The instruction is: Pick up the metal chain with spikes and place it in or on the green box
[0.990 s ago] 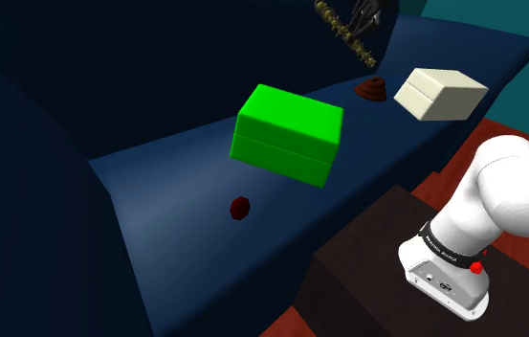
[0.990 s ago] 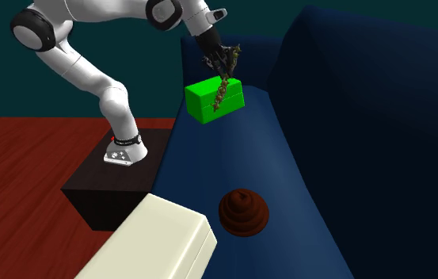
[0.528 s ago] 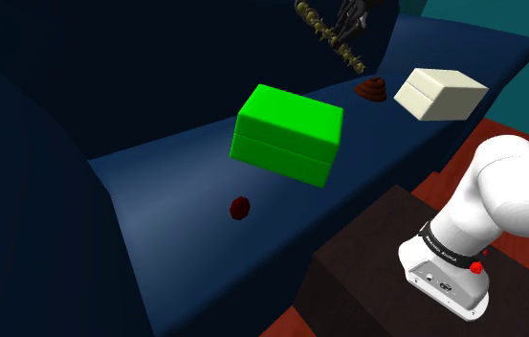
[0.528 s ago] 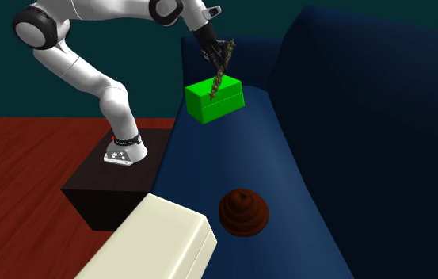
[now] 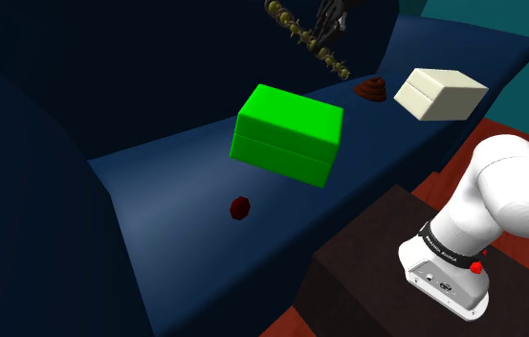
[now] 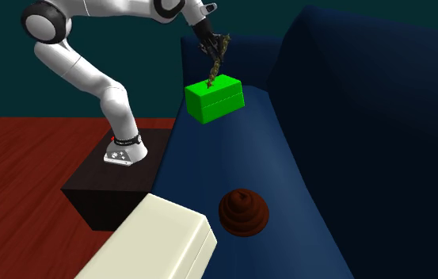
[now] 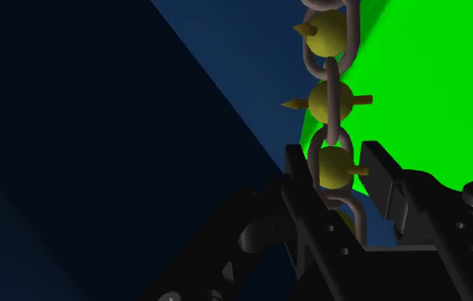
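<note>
Now in transport: fingers (image 7: 297, 183) clenched on the spiked chain (image 7: 335, 103), held aloft.
You have the spiked chain dangling from the grip above one edge of the green box (image 5: 286, 126), well clear of the blue sofa (image 5: 186, 191). Next, you likely need to centre it over the lid, lower, then release.

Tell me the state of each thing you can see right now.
Chain, held, hanging in the air.
End effector, shut on the chain.
Green box, closed, sitting on the sofa.
Cream box, closed, on the sofa.
Brown swirl, upright on the sofa.
Dark red lump, lying on the sofa.
</note>
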`<state>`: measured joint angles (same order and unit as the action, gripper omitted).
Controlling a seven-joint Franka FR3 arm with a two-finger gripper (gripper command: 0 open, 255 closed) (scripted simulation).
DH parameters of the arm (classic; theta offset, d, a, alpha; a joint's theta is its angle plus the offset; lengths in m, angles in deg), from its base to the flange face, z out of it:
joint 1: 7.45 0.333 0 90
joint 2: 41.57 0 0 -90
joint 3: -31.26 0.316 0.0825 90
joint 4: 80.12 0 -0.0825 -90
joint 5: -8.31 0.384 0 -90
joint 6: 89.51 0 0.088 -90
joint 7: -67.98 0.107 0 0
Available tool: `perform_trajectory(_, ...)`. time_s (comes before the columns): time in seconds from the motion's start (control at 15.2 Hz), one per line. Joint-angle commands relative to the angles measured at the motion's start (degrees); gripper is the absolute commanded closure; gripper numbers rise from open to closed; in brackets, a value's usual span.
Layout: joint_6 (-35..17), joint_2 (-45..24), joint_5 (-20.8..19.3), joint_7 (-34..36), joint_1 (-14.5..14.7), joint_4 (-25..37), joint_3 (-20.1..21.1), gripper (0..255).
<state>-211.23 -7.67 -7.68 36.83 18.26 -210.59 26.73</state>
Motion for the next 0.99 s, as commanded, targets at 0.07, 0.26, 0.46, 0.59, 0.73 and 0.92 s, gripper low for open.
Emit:
perform_trajectory(0.07,0.73,-1.45,0.33,4.3,0.87,1.2,3.71,255)
perform_trajectory(0.26,0.54,-2.58,0.38,7.04,1.35,1.51,5.94,255)
perform_trajectory(0.46,-1.65,-2.42,0.05,7.63,1.24,-0.89,5.93,255)
perform_trajectory(0.59,-3.12,-2.38,-0.2,8.03,1.16,-2.44,5.92,255)
perform_trajectory(0.73,-4.6,-2.38,-0.46,8.45,1.07,-3.94,5.93,255)
perform_trajectory(0.92,-6.84,-2.49,-0.89,9.1,0.9,-6.13,5.94,255)
